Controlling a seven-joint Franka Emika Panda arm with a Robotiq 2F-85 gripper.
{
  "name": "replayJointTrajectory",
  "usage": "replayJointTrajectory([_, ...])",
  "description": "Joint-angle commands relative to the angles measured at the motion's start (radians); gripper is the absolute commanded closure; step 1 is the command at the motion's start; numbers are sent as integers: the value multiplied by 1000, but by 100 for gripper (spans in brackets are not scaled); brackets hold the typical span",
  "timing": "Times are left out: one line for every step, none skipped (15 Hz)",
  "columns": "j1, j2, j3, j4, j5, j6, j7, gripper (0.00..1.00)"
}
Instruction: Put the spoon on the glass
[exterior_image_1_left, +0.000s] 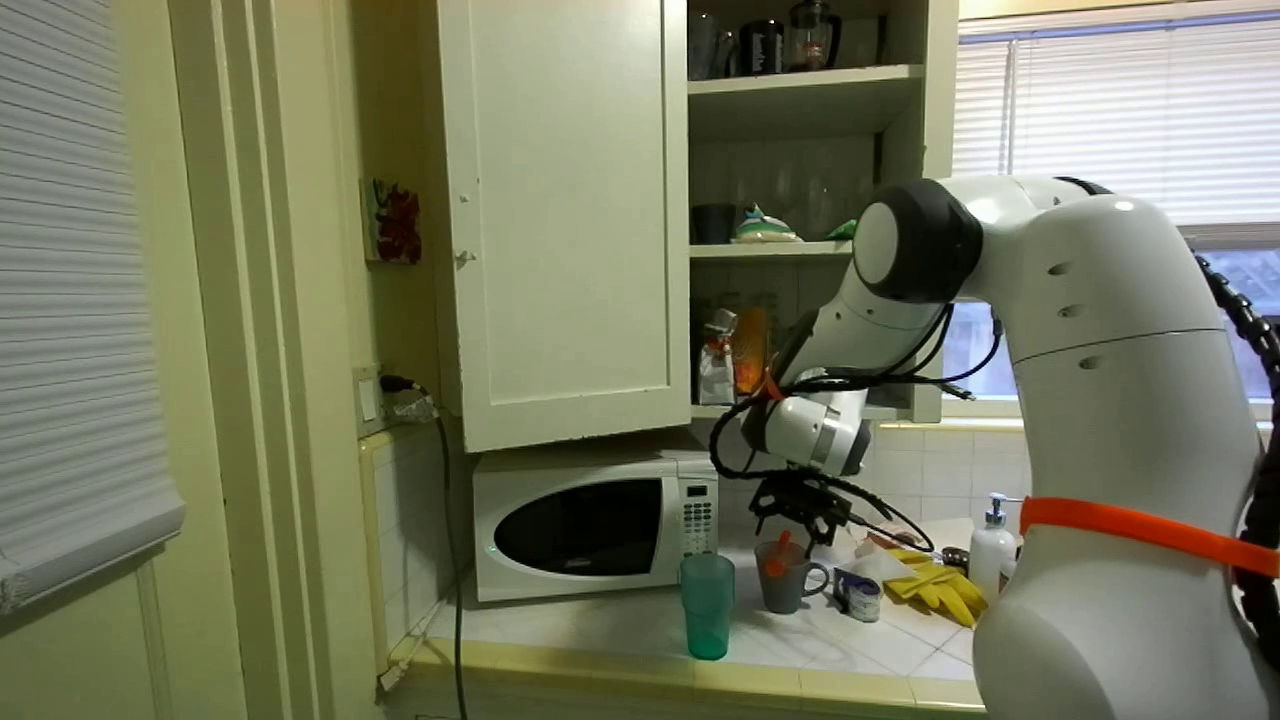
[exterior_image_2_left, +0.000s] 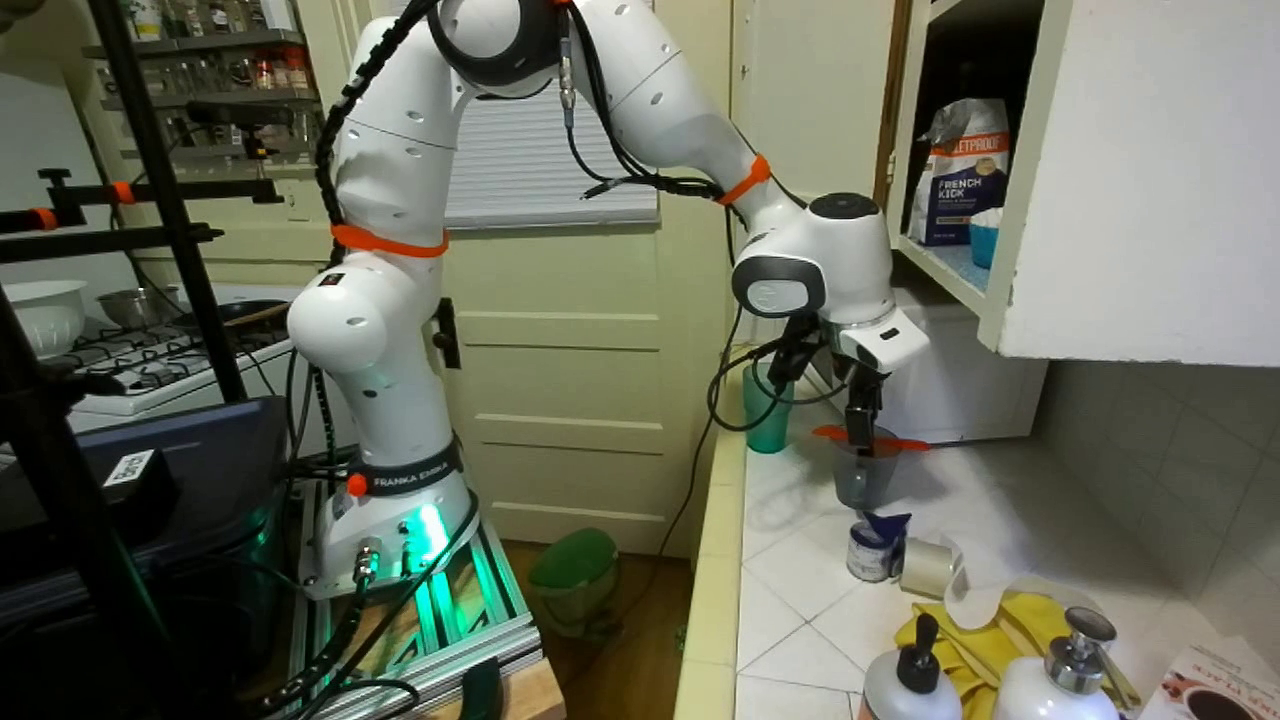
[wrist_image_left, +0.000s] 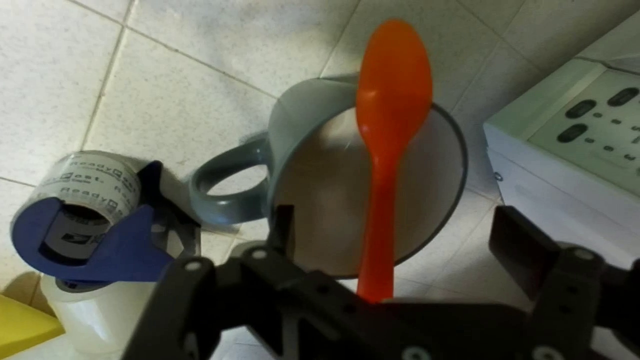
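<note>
Across the grey mug (wrist_image_left: 320, 200), the orange spoon (wrist_image_left: 384, 160) lies in line between spread jaws

The orange spoon rests over the mug's mouth, long and thin. In the wrist view, its round end pokes out past the far rim, and its stem runs straight back toward the base of the jaws. The jaws stand wide apart and hold nothing. One black finger (wrist_image_left: 522, 245) is on the side of the microwave (wrist_image_left: 565, 160), and its partner is on the side of the mug's handle (wrist_image_left: 232, 207). The stem shows in the gap, close to the middle, a little nearer the finger by the mug's handle. So the long way of the spoon runs crosswise to the way the jaws would come together. That looks like a good line for a pinch on the thin stem. How high the tips are above the spoon is hard to say.

My guess is that the mug is the tricky bit: a tip that goes too low could bump the rim and push the mug.

The green glass (exterior_image_1_left: 708, 605) stands upright on the tabletop (exterior_image_1_left: 840, 640) in both exterior views, apart from the mug, near the front edge. The spoon is not on it yet, so the job looks early. Next should come a squeeze, then a lift.
</note>
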Motion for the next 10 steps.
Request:
replayJointTrajectory([14,-17,-11,-5,36,-24,-31,0])
replayJointTrajectory([15,-23,-10,-8,38,-23,-35,0])
replayJointTrajectory([17,-30,-9,-14,40,-23,-38,0])
replayJointTrajectory([20,-36,-11,-17,38,-24,-38,0])
replayJointTrajectory([28,-43,-17,-22,26,-30,-30,0])
replayJointTrajectory([39,-50,-27,-29,8,-33,-13,0])
replayJointTrajectory([48,-57,-34,-36,-5,-30,-5,0])
replayJointTrajectory([59,-67,-43,-44,-20,-32,3,0])
replayJointTrajectory([67,-75,-50,-51,-28,-33,6,0])
replayJointTrajectory([78,-85,-60,-61,-41,-33,12,0])
